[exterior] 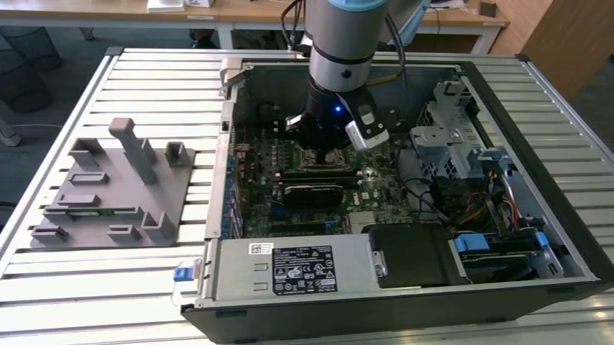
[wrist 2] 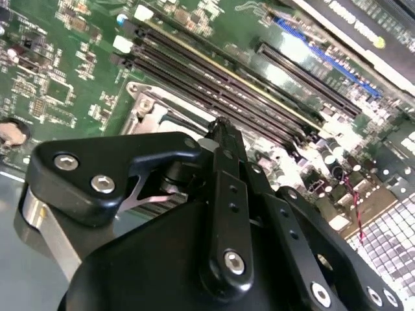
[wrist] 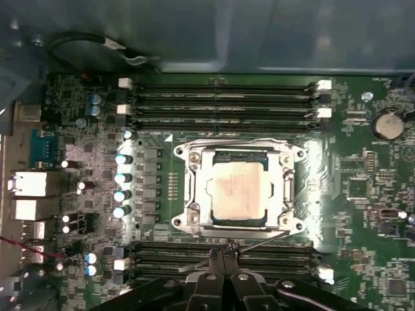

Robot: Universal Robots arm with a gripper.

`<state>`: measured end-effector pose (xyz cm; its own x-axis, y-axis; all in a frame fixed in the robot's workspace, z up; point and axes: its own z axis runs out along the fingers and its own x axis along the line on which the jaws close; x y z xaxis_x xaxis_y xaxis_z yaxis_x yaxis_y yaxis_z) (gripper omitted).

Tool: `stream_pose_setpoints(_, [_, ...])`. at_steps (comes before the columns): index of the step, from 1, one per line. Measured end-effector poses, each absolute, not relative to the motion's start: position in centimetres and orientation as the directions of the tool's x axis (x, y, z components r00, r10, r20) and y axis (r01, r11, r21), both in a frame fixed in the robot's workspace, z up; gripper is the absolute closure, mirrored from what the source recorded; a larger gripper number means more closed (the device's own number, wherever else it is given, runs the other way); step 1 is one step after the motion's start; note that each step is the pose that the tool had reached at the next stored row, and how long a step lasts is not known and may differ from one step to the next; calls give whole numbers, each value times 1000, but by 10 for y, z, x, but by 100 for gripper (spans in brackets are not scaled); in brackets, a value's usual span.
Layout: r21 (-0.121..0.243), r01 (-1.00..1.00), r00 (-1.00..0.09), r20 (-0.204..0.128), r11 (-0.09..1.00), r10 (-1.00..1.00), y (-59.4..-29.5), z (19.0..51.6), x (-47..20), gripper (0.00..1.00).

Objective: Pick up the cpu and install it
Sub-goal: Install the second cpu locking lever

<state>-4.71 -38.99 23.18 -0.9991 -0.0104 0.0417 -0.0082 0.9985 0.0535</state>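
One shiny square cpu [wrist: 238, 192] seated in its socket [wrist: 194, 194]; fingers [wrist: 224, 254] closed, empty.

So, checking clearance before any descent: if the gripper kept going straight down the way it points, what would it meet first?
Probably the motherboard near the socket frame's edge, beside the memory slots. The gripper hangs just off the cpu seated in the socket; depth is unclear.

tool [wrist: 222, 259] partly cut off, socket [wrist 2: 152, 120] half hidden
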Motion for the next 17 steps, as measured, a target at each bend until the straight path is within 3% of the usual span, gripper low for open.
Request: stream_pose_setpoints(17, [105,-8,-999,41,994,-13,-400,223,-61,89])
